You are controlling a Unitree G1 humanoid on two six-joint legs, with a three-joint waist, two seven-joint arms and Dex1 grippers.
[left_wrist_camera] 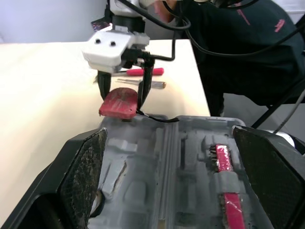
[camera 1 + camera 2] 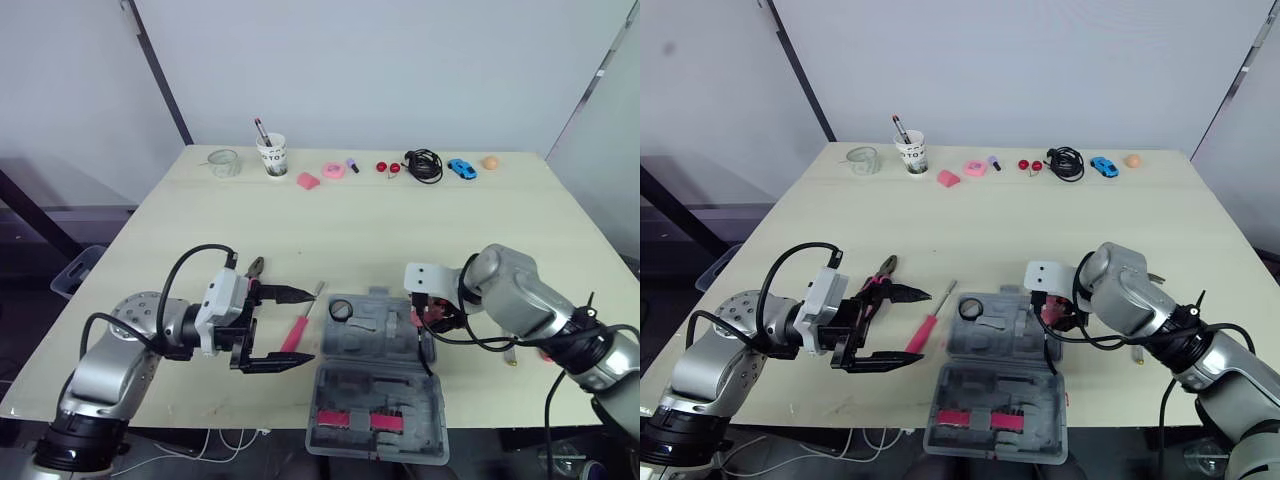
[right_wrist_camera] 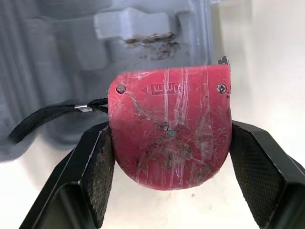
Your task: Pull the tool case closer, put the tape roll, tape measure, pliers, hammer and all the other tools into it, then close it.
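Our right gripper point(image 1: 124, 87) clamped the scuffed red tape measure point(image 3: 169, 136) at the right rim of the open grey plastic tool case point(image 2: 375, 352); our left gripper point(image 2: 313, 325) gaped empty. The red-handled screwdriver point(image 2: 297, 333) and pliers point(image 2: 254, 268) lay outside, so we judged packing barely begun.

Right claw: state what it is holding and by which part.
The right claw grips the red tape measure by the two opposite narrow sides of its casing, flat screwed face bare. The left claw is open, empty.
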